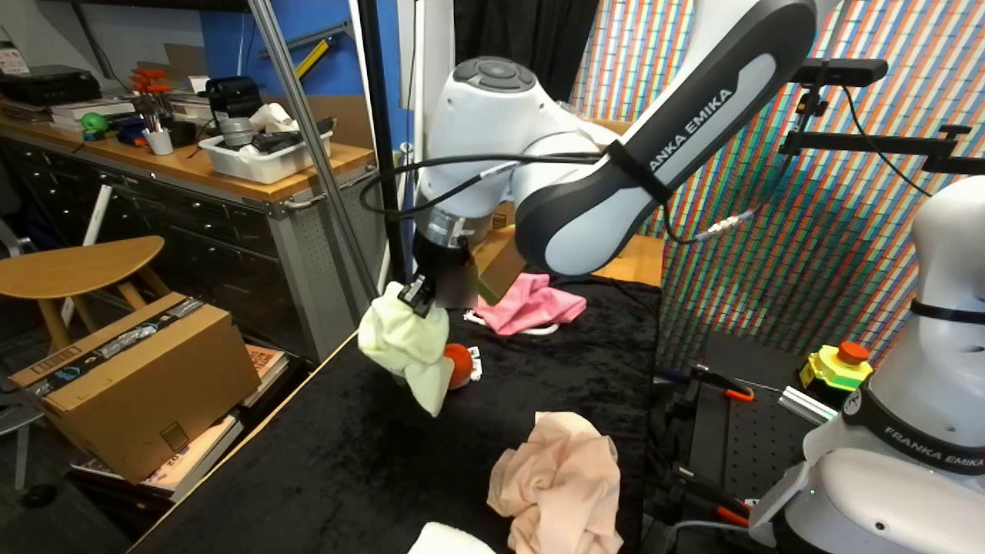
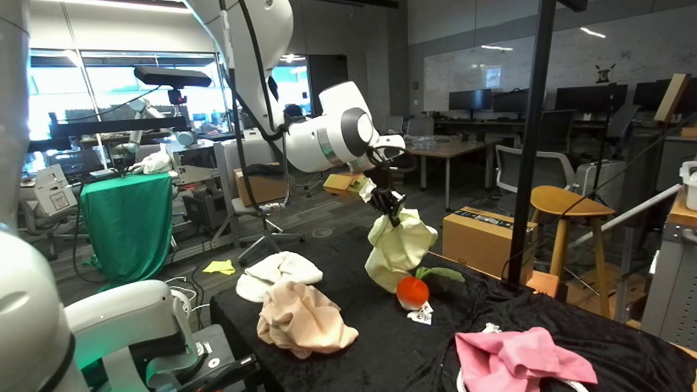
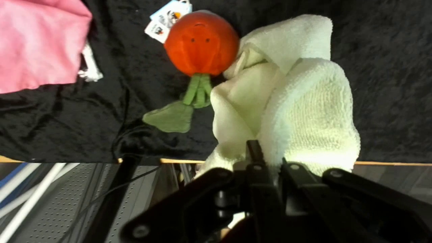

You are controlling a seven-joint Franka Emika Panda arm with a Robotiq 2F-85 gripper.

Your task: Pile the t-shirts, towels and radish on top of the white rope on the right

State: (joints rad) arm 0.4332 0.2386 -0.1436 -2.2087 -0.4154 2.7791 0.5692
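Note:
My gripper (image 3: 268, 153) is shut on a pale green towel (image 3: 303, 94), which hangs below the fingers in both exterior views (image 1: 404, 331) (image 2: 400, 250). The red plush radish (image 3: 202, 44), with green leaves, lies right beside the towel; I cannot tell if they touch. The pink cloth (image 2: 523, 356) lies crumpled on the white rope (image 2: 462, 382), most of which it hides. The pink cloth also shows in the wrist view (image 3: 37, 47). A beige cloth (image 1: 558, 481) lies bunched nearer the robot base. A white cloth (image 2: 280, 272) lies beside it, cut off in an exterior view (image 1: 446, 540).
A black cloth (image 1: 292, 477) covers the table. Its wooden edge (image 3: 182, 161) runs just past the towel. A black pole (image 2: 528, 141) stands close behind that edge. A cardboard box (image 1: 138, 385) sits beyond the table. The robot base (image 1: 885, 462) stands at the other side.

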